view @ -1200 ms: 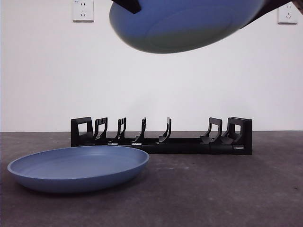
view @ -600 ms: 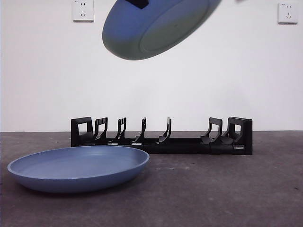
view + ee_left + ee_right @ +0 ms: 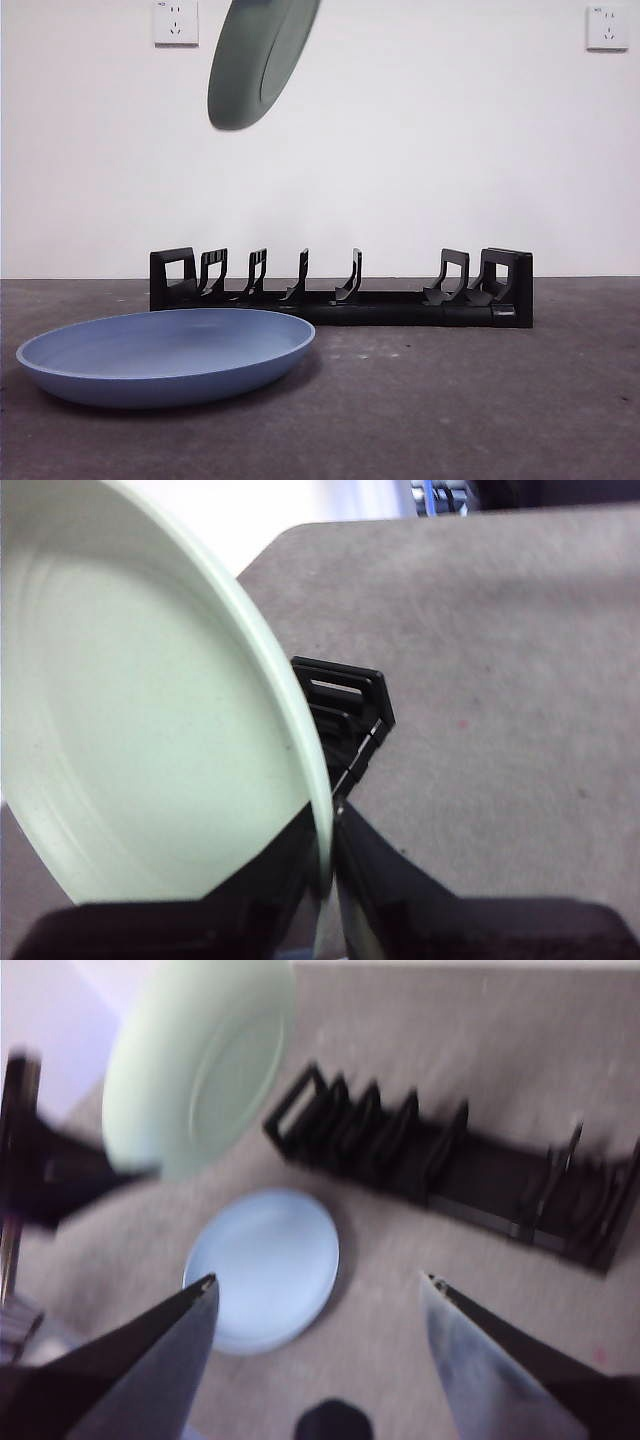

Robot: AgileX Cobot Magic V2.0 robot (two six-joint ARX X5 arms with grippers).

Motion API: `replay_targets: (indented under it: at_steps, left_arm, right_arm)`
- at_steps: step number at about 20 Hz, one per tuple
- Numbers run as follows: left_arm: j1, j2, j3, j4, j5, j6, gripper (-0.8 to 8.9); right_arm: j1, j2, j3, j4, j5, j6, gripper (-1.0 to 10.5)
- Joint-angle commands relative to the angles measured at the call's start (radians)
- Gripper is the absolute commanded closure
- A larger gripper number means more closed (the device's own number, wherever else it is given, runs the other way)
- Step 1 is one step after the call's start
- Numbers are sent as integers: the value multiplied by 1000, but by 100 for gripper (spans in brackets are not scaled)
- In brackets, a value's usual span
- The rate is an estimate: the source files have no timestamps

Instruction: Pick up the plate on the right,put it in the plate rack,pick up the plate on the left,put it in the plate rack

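plates: two are seen – one green plate (image 3: 255, 62) held above the plate rack (image 3: 340, 290), one blue plate (image 3: 165, 355) in front of it | racks: one | wall sockets: two

Left gripper (image 3: 325, 880): raised high above table level, jaws clamped on the rim of a pale green plate (image 3: 150, 730), held tilted almost on edge. Left arm visible as a dark blurred shape in the right wrist view. Right gripper (image 3: 320, 1305): aloft, jaws spread wide, gripping nothing.
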Motion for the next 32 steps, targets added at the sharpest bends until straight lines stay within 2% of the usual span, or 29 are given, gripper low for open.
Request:
replay_targets:
  at_steps: [1,4,11,14,32]
  left_arm:
    - [63,40,0,59,64,-100,821]
    - [110,106,0,120,122,-160,821]
    - [187,285,0,275,188,-266,821]
    - [209,320,0,298,195,-267,821]
    - [251,473,0,300,190,-255,821]
  right_arm:
    - [2,-4,-8,-52,-31,-55,602]
    - [16,-4,-8,-124,-64,-79,604]
    - [126,-4,-8,-200,-52,-89,604]
    - [152,-4,-9,-217,-9,-88,604]
    - [158,-3,-10,-230,21,-90,604]
